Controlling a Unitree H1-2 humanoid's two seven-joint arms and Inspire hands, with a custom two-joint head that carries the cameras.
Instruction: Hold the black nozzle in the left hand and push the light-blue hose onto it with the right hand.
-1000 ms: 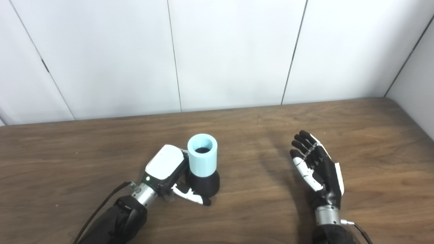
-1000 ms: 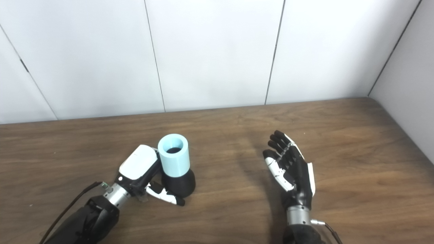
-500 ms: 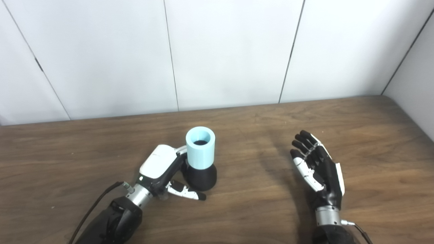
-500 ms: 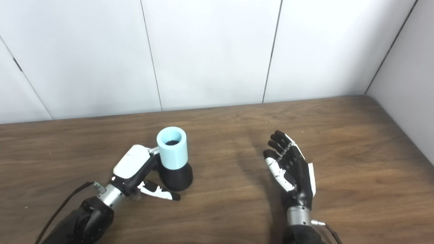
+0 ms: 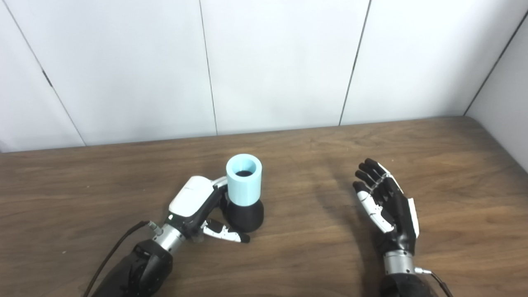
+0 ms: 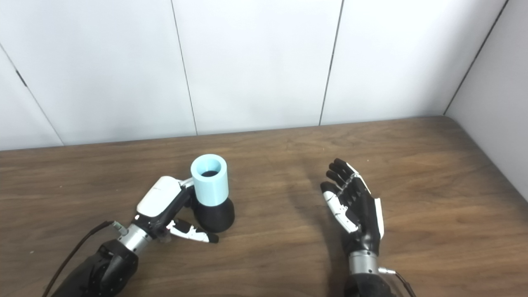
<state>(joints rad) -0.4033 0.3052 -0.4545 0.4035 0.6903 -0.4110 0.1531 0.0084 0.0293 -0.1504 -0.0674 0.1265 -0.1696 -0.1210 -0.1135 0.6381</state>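
Note:
The light-blue hose point(image 5: 244, 179), a short wide tube, sits pushed over the top of the black nozzle point(image 5: 246, 215). The two stand upright as one piece on the wooden table point(image 5: 313, 251), left of centre. My left hand point(image 5: 197, 205) lies just left of them with its fingers loosened. Its thumb stretches along the table in front of the nozzle's base, and its other fingers reach behind the hose, partly hidden. My right hand point(image 6: 357, 208) hovers well to the right, open, palm facing left, holding nothing.
White wall panels point(image 5: 280, 62) rise right behind the table's far edge. A side wall point(image 6: 495, 95) closes the right end. A black cable point(image 5: 119, 247) runs along my left forearm.
The nozzle with the hose stayed upright beside my left hand. The left fingers and thumb loosened and the hand drew back slightly. The camera shifted a little.

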